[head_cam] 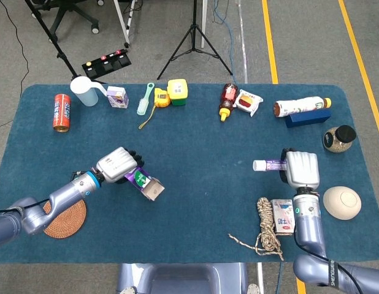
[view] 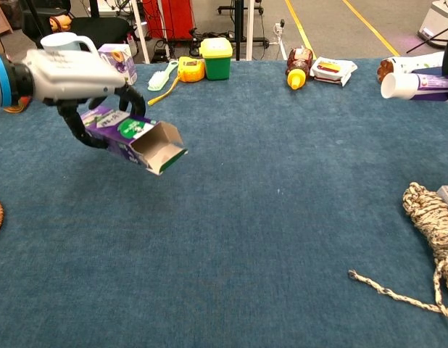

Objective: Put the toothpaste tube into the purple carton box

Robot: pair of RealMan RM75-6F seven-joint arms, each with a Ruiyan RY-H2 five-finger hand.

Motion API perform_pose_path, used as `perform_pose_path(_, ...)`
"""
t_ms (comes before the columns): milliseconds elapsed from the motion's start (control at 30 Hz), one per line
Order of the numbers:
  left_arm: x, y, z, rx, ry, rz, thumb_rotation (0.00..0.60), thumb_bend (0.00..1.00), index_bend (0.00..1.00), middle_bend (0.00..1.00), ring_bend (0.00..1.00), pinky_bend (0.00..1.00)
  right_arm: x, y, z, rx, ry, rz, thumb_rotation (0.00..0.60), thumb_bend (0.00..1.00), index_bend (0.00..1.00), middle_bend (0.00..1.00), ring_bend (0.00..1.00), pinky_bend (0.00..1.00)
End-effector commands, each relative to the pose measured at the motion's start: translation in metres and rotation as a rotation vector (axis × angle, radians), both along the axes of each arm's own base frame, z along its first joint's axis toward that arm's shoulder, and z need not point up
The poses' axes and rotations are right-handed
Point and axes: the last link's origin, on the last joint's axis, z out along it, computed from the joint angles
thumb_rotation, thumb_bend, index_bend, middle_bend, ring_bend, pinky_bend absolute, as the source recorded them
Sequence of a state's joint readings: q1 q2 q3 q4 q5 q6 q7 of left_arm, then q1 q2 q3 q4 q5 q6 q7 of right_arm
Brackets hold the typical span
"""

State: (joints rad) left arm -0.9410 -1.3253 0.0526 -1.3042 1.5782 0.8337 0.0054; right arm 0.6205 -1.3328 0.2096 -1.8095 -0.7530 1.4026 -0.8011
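Observation:
My left hand [head_cam: 119,165] [view: 68,76] grips the purple carton box [head_cam: 145,182] [view: 133,133] and holds it above the table, its open end turned toward the right. My right hand [head_cam: 301,169] holds the toothpaste tube [head_cam: 268,164] [view: 414,84] level, its white cap pointing left. In the chest view only the tube shows at the right edge, and the right hand is mostly out of frame. A wide stretch of blue cloth separates carton and tube.
A coiled rope [head_cam: 267,228] [view: 434,230] and a small pack [head_cam: 283,216] lie beside my right arm, with a bowl [head_cam: 341,202] to their right. A woven coaster [head_cam: 64,215] sits under my left arm. Bottles, a jug [head_cam: 85,91], a brush and boxes line the far edge.

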Motion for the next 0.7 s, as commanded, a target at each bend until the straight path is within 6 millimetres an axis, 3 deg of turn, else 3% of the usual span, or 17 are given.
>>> perform_pose_path(33, 0.039, 0.005, 0.035, 0.086, 0.035, 0.017, 0.600, 0.31, 0.54, 0.37, 0.33, 0.55, 0.007, 0.004, -0.001, 0.010, 0.021, 0.025, 0.600, 0.72, 0.70, 0.85, 0.88, 0.87)
perform_pose_path(233, 0.073, -0.001, 0.038, 0.138, 0.052, 0.039, 0.600, 0.31, 0.55, 0.37, 0.33, 0.55, 0.019, 0.004, -0.001, 0.014, 0.038, 0.052, 0.600, 0.72, 0.70, 0.85, 0.88, 0.87)
perform_pose_path(700, 0.117, -0.006, 0.005, 0.167, 0.049, 0.118, 0.600, 0.32, 0.57, 0.37, 0.33, 0.56, 0.043, 0.005, -0.008, 0.035, 0.031, 0.084, 0.600, 0.73, 0.70, 0.85, 0.88, 0.87)
